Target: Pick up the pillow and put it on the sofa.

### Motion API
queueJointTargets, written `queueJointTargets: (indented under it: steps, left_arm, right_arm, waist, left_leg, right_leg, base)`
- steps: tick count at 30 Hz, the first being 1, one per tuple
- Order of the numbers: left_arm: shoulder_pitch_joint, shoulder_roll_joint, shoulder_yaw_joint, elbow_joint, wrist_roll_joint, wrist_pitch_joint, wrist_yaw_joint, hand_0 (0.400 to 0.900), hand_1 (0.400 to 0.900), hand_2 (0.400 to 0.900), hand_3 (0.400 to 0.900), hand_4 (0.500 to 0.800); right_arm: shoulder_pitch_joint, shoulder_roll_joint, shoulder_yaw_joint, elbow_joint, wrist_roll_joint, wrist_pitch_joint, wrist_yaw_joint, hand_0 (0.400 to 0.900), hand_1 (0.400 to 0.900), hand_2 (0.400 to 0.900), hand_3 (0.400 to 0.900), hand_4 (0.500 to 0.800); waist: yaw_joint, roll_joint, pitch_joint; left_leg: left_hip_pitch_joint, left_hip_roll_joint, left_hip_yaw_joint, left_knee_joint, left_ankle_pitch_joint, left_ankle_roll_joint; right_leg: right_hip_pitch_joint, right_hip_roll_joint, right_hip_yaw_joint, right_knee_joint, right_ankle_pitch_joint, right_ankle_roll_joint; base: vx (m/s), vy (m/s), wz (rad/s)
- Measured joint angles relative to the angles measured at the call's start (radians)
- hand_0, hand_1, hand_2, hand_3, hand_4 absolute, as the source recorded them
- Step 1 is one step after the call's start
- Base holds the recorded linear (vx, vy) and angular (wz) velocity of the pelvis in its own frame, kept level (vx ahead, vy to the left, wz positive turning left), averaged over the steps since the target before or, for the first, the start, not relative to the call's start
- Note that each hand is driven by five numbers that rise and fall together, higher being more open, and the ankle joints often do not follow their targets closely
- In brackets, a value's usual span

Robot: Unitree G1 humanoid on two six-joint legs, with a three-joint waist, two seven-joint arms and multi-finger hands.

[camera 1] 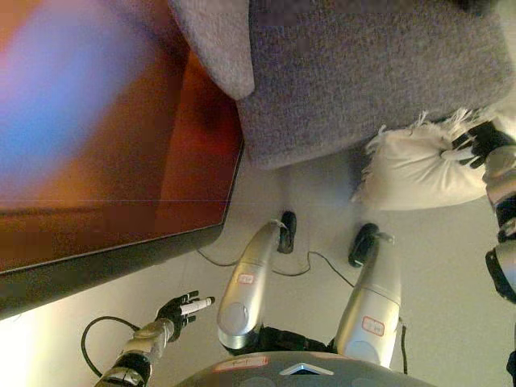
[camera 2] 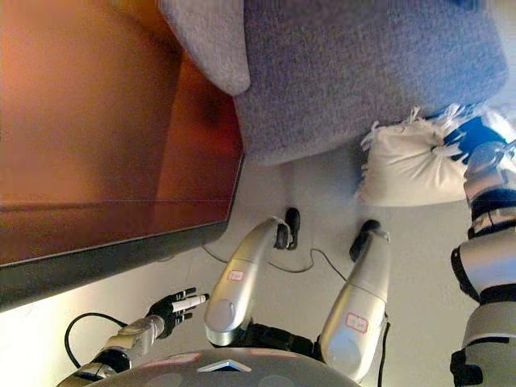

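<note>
Pale floor (camera 1: pixel 451 266) is carrying the white fringed pillow (camera 1: pixel 411 169) against the grey sofa (camera 1: pixel 355 72), where your right hand (camera 1: pixel 482 145) is clutching its edge while your left hand (camera 1: pixel 181 310) is hanging slack, well apart.

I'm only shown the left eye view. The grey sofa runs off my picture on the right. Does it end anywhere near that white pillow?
Observer: Yes. In the right eye view the sofa rounds off at a corner just above the pillow.
Operator: Where does the arm holding it come from?
Observer: The right eye view shows it rising along the right edge from the bottom, up to the right hand on the pillow's fringed end.
</note>
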Motion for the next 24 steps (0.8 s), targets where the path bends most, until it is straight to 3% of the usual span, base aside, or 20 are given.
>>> queueJointTargets:
  steps: [8, 11, 18, 24]
  left_arm:
    - [-0.033, 0.001, 0.0, 0.041, -0.001, 0.047, 0.035, 0.9, 0.9, 0.9, 0.9, 0.8]
    - [-0.029, 0.0, 0.024, 0.07, 0.0, 0.083, 0.05, 0.9, 0.9, 0.9, 0.9, 0.8]
    - [0.021, -0.009, 0.066, 0.086, 0.023, 0.101, 0.1, 0.9, 0.9, 0.9, 0.9, 0.8]
    - [0.047, -0.014, 0.116, 0.085, 0.047, 0.109, 0.118, 0.9, 0.9, 0.9, 0.9, 0.8]
  right_arm:
    - [0.206, 0.098, -0.036, -0.111, 0.0, -0.031, 0.014, 0.4, 0.4, 0.4, 0.4, 0.5]
    - [0.311, 0.113, -0.074, -0.228, 0.0, -0.032, 0.021, 0.4, 0.4, 0.4, 0.4, 0.5]
    - [0.446, 0.122, -0.094, -0.411, -0.004, -0.024, 0.062, 0.4, 0.4, 0.4, 0.4, 0.5]
    - [0.524, 0.106, -0.124, -0.573, -0.02, -0.003, 0.099, 0.4, 0.4, 0.4, 0.4, 0.5]
  waist:
    - [-0.023, -0.113, -0.07]
    - [-0.024, -0.14, -0.126]
    - [-0.026, -0.183, -0.245]
    - [-0.028, -0.202, -0.261]
  left_leg:
    - [0.281, -0.007, 0.003, -0.276, 0.077, 0.0]
    - [0.391, 0.001, 0.0, -0.391, 0.107, 0.0]
    - [0.525, 0.012, -0.001, -0.551, 0.141, 0.007]
    - [0.582, 0.011, -0.006, -0.613, 0.153, 0.012]
  right_leg:
    - [0.272, 0.006, -0.075, -0.242, 0.057, 0.017]
    - [0.391, 0.033, -0.098, -0.37, 0.095, 0.027]
    - [0.559, 0.076, -0.129, -0.592, 0.168, 0.048]
    - [0.649, 0.092, -0.143, -0.713, 0.213, 0.061]
  base:
    - [0.19, -0.084, 0.01]
    - [0.21, -0.074, 0.01]
    - [0.15, -0.051, 0.03]
    - [0.04, -0.009, 0.04]
